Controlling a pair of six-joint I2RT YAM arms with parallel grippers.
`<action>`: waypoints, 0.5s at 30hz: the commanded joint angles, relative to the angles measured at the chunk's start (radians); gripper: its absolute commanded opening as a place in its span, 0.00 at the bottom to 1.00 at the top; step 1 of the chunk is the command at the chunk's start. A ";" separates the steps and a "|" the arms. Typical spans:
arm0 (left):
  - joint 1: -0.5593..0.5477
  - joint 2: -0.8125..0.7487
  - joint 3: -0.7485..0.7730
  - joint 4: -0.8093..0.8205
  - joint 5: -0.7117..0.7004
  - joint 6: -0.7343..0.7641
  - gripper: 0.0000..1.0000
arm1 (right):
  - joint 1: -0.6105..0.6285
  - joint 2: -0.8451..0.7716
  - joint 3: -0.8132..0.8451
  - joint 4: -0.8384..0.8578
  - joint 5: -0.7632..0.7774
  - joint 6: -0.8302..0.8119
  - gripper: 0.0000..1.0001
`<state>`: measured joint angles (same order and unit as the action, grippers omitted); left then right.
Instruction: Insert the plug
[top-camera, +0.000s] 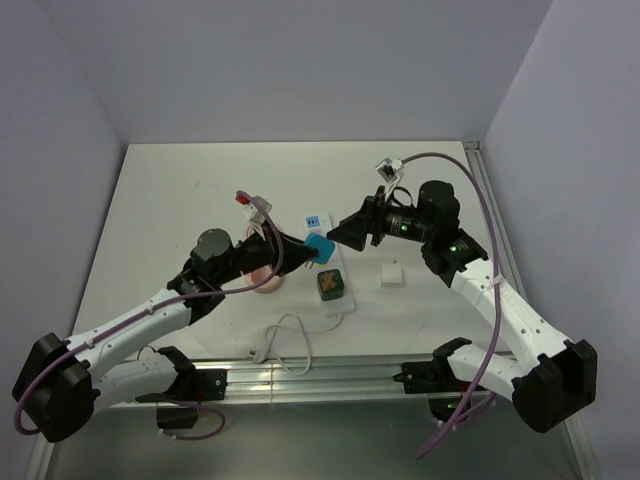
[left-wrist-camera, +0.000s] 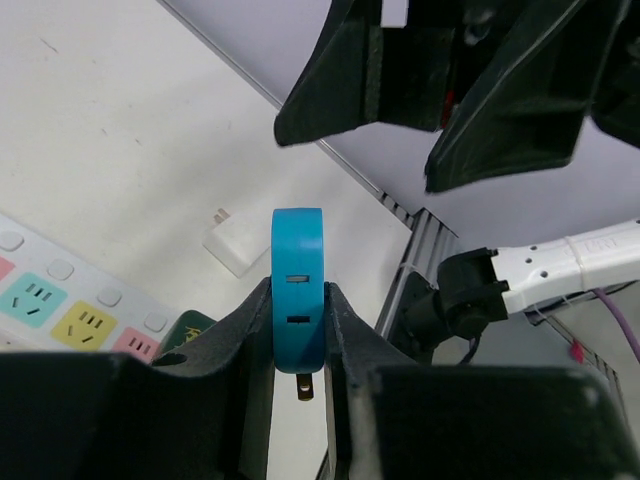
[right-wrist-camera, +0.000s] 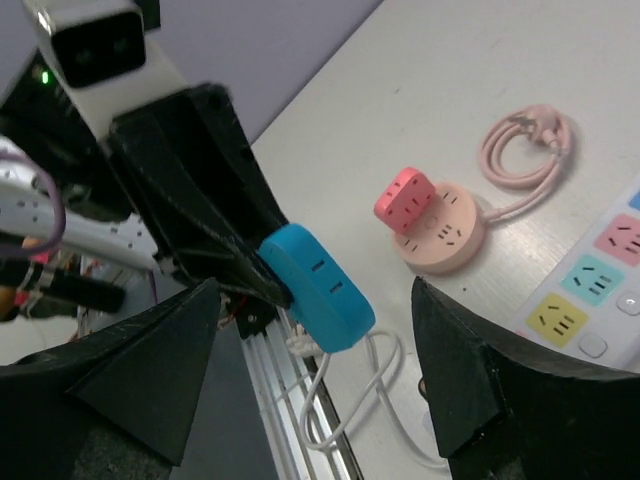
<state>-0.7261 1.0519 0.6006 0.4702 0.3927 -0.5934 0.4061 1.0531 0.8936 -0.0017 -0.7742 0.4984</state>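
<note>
Left gripper (left-wrist-camera: 298, 312) pinches the rounded blue plastic plug (left-wrist-camera: 298, 250), prong pointing back wristward; empty right gripper (top-camera: 339, 234) gapes wide at two o'clock.

Blue plug (left-wrist-camera: 298, 290); pink socket (right-wrist-camera: 445, 235); white power strip (right-wrist-camera: 600, 300).

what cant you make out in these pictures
Blue plug prongs: left wrist view, hidden inside the left gripper; one tip shows.
Power strip: top view, middle covered by plug and gripper; left wrist view, cut off.
Pink socket: top view, mostly behind the left arm.
</note>
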 joint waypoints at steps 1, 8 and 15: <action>0.024 -0.032 -0.010 0.087 0.119 -0.046 0.00 | 0.003 -0.019 -0.056 0.176 -0.142 -0.046 0.83; 0.036 -0.010 -0.001 0.174 0.314 -0.089 0.00 | 0.016 0.001 -0.096 0.289 -0.295 -0.053 0.73; 0.036 0.007 0.008 0.189 0.342 -0.102 0.00 | 0.046 -0.013 -0.081 0.246 -0.333 -0.109 0.56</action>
<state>-0.6949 1.0546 0.5922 0.5964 0.6876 -0.6781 0.4423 1.0576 0.7929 0.2020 -1.0435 0.4305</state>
